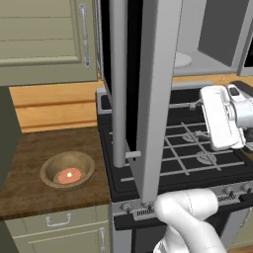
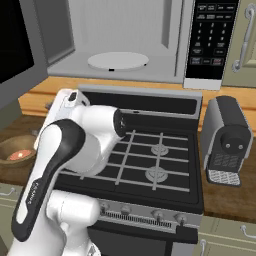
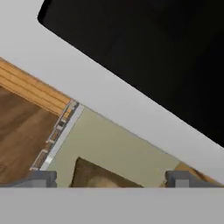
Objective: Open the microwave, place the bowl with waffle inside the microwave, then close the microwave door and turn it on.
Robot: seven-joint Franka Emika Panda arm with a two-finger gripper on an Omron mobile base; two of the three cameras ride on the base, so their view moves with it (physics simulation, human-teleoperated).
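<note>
The microwave (image 2: 120,35) hangs above the stove with its light grey cavity and white turntable (image 2: 117,61) exposed. The microwave door (image 1: 148,99) is swung wide open toward me, its bar handle (image 1: 118,84) on the near side. To the left, the wooden bowl (image 1: 67,169) rests on the dark counter and holds the reddish waffle (image 1: 69,175). My gripper (image 1: 199,118) hovers over the stove, right of the door and pointing at it, far from the bowl. In the hand view the gripper (image 3: 110,179) is open and empty, facing the door's black glass (image 3: 144,43).
A gas stove (image 2: 150,155) with grey grates lies under the arm. A dark grey appliance (image 2: 227,140) stands on the right counter. The microwave's keypad (image 2: 210,35) is at the cavity's right. Beige cabinets (image 1: 44,34) hang upper left, and the open door juts out over the stove's left side.
</note>
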